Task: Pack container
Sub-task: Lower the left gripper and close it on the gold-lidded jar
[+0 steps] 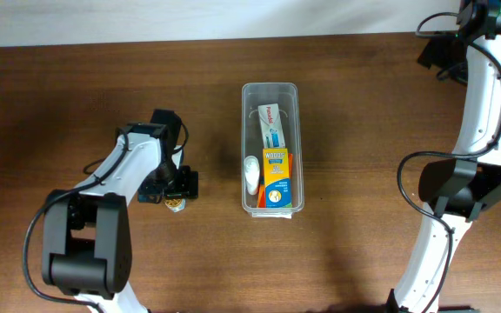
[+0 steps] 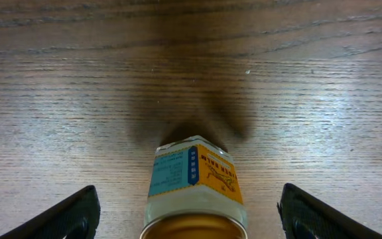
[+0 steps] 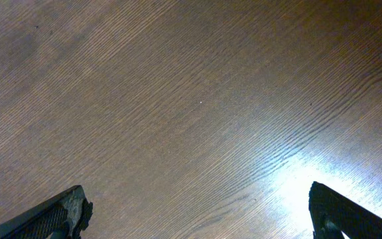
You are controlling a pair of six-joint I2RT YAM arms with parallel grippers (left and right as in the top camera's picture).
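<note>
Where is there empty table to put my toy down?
Bare wood lies between the container and the right arm, and across the far-left side of the table. It is crowded where the open left gripper straddles a small jar, and inside the container, mostly filled with boxes.

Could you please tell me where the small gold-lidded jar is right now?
In the overhead view the jar sits on the table left of the container, outside it, between the open fingers of the left gripper.

Clear plastic container (image 1: 270,91); wood-grain table (image 1: 364,104); glass jar (image 2: 194,192).
</note>
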